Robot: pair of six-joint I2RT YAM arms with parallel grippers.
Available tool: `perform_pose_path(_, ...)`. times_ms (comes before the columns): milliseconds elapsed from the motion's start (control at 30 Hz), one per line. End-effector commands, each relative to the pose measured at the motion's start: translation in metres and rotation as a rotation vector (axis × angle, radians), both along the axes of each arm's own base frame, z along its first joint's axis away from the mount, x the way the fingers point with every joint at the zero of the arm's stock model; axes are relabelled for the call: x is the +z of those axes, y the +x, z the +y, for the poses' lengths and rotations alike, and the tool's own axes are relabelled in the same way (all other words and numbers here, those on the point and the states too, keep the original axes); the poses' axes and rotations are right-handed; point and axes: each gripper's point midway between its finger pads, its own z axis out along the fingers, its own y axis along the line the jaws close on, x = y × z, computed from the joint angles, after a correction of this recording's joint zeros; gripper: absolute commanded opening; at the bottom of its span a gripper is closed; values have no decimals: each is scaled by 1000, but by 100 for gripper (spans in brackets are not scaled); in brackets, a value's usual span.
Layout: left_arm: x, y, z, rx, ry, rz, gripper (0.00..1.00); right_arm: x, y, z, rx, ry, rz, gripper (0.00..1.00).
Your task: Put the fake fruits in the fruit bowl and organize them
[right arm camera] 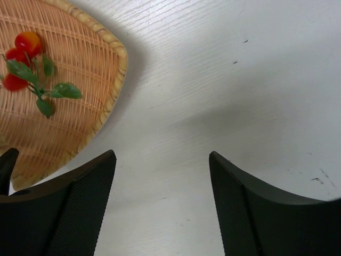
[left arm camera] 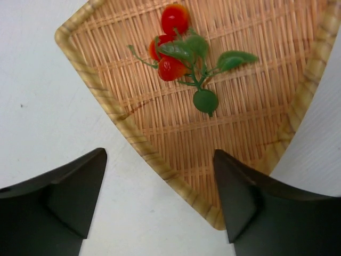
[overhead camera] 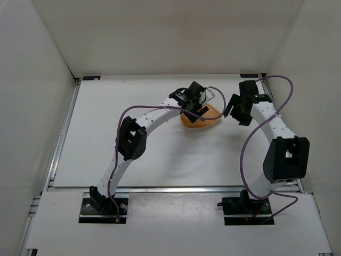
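The tan woven fruit bowl (overhead camera: 205,124) sits at the table's back middle, partly under my left wrist. In the left wrist view the bowl (left arm camera: 128,125) holds a cluster of red-orange berries (left arm camera: 171,68) with green leaves (left arm camera: 234,58) and a stem. The right wrist view shows the same bowl (right arm camera: 114,80) and berries (right arm camera: 27,42) at its upper left. My left gripper (left arm camera: 160,160) is open and empty above the bowl's corner. My right gripper (right arm camera: 162,157) is open and empty over bare table to the right of the bowl.
White walls close in the table on the left, back and right. Metal rails (overhead camera: 64,128) run along the left and front edges. Purple cables (overhead camera: 250,144) loop from both arms above the table.
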Motion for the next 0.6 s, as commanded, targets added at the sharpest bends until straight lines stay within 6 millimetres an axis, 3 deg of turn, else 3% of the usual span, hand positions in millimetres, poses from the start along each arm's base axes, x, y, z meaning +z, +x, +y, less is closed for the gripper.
perform_pose_path(0, 77, 8, 0, 56, -94, -136, 95, 32, -1, -10, -13, -24, -75, 80)
perform_pose_path(33, 86, 8, 5, 71, -92, -156, 100, 39, -5, -11, -13, -22, -94, 81)
perform_pose_path(100, 105, 6, 17, 101, -89, -196, 100, 40, -13, -20, -38, -45, -93, 85)
perform_pose_path(133, 127, 6, 34, 137, -93, -232, 100, 48, -20, -24, -47, -43, -113, 87)
perform_pose_path(200, 145, 7, 61, 179, -97, -252, 100, 46, -32, -37, -84, -46, -105, 91)
perform_pose_path(233, 158, 7, 93, 239, -96, -266, 100, 51, -39, -41, -95, -45, -119, 93)
perform_pose_path(267, 163, 7, 111, 265, -95, -270, 100, 51, -45, -45, -107, -46, -116, 95)
perform_pose_path(333, 170, 5, 151, 328, -83, -277, 100, 49, -62, -59, -126, -55, -107, 100)
perform_pose_path(367, 175, -1, 192, 398, -79, -277, 100, 47, -69, -59, -119, -40, -95, 100)
perform_pose_path(433, 175, -9, 232, 471, -80, -270, 100, 43, -83, -68, -118, -32, -95, 100)
perform_pose_path(467, 175, -19, 273, 550, -82, -265, 100, 41, -89, -69, -113, -20, -85, 100)
perform_pose_path(533, 170, -34, 311, 618, -72, -252, 100, 39, -98, -75, -133, -12, -83, 100)
perform_pose_path(567, 180, -46, 343, 689, -101, -275, 100, 32, -106, -74, -133, -10, -56, 100)
